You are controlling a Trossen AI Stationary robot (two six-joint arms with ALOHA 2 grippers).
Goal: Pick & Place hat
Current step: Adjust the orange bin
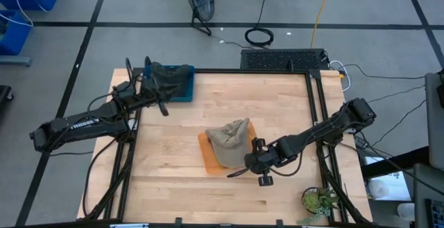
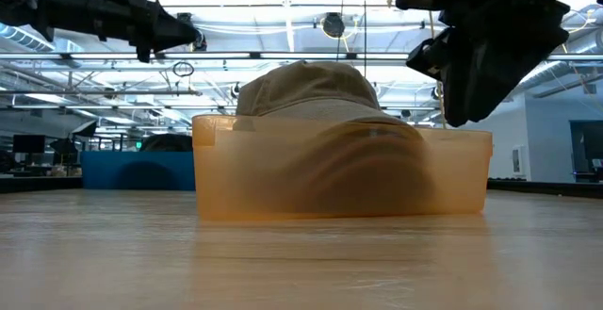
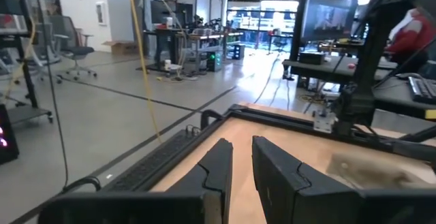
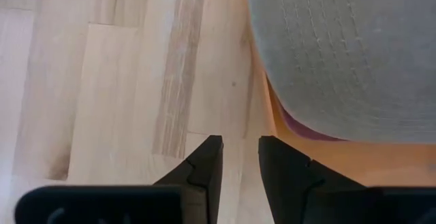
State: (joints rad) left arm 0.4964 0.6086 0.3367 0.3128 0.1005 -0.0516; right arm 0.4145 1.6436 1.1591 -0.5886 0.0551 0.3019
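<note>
A khaki hat (image 1: 229, 139) sits crown up in an orange tray (image 1: 208, 157) at the table's middle; in the low view the hat (image 2: 306, 89) rises above the tray's wall (image 2: 339, 173). My right gripper (image 4: 240, 157) hovers just off the tray's near right corner, slanting down. Its fingers stand slightly apart over bare wood with nothing between them, next to the hat's stitched brim (image 4: 347, 54). My left gripper (image 1: 163, 105) waits by the blue bin (image 1: 175, 82) at the far left, pointing level, its fingers (image 3: 221, 159) close together and empty.
The blue bin holds a dark cloth thing. A small potted plant (image 1: 318, 200) stands at the near right corner. A keyboard (image 1: 283, 59) lies beyond the far edge. Black frame rails (image 1: 316, 110) run along the table's sides. Bare wood lies left of and in front of the tray.
</note>
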